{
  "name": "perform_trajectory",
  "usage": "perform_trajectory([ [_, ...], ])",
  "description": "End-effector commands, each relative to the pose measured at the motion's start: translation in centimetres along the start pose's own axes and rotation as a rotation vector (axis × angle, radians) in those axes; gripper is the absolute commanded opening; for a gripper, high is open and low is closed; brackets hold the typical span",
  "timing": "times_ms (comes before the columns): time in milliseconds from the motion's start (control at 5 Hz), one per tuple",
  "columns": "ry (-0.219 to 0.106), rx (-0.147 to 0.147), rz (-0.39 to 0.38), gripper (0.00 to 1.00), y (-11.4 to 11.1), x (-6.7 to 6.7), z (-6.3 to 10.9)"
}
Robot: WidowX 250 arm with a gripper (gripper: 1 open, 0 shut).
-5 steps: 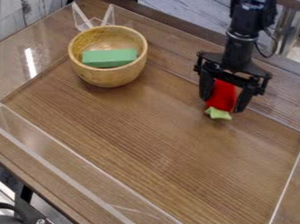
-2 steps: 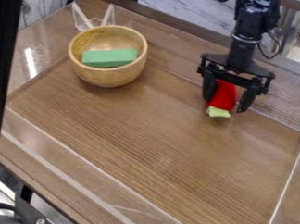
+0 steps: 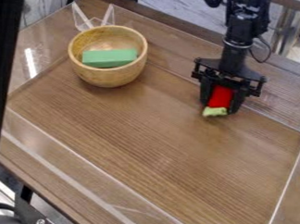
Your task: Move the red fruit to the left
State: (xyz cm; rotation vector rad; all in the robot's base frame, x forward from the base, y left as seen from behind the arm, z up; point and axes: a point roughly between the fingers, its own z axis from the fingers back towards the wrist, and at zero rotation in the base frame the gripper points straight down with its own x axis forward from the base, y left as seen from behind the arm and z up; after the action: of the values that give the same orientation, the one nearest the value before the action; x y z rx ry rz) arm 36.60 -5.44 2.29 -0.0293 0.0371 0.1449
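The red fruit [image 3: 223, 93] sits on the wooden table at the right, its green leafy cap [image 3: 216, 111] pointing toward the front. My gripper [image 3: 223, 104] points straight down over it, low at the table. Its two black fingers [image 3: 203, 91] press against the fruit's sides, so the jaws are shut on the fruit. The red body fills the gap between them, and only the cap sticks out below.
A wooden bowl [image 3: 87, 76] stands at the back left with a green rectangular block [image 3: 107, 58] inside. Clear plastic walls run along the table's left, front and right edges [image 3: 286, 188]. Bare wood lies between the bowl and the fruit.
The jaws, wide around the fruit before, have drawn in against its sides. The hand has barely moved and the fruit lies where it was.
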Motion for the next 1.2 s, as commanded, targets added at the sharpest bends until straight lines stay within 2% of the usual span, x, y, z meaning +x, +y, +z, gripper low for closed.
perform_trajectory([
  [0,-0.074,-0.038,-0.002,0.0,-0.4,0.1,2.7],
  [200,-0.089,-0.041,0.01,1.0,-0.5,-0.4,3.7],
  [400,-0.109,-0.046,0.009,1.0,-1.1,-0.4,3.9],
  [600,-0.119,-0.046,0.01,0.0,-1.5,-0.3,3.9],
  [800,-0.13,-0.049,-0.035,0.0,-0.8,-0.3,4.2],
  [1000,-0.137,-0.048,-0.067,1.0,0.1,-0.1,4.2],
])
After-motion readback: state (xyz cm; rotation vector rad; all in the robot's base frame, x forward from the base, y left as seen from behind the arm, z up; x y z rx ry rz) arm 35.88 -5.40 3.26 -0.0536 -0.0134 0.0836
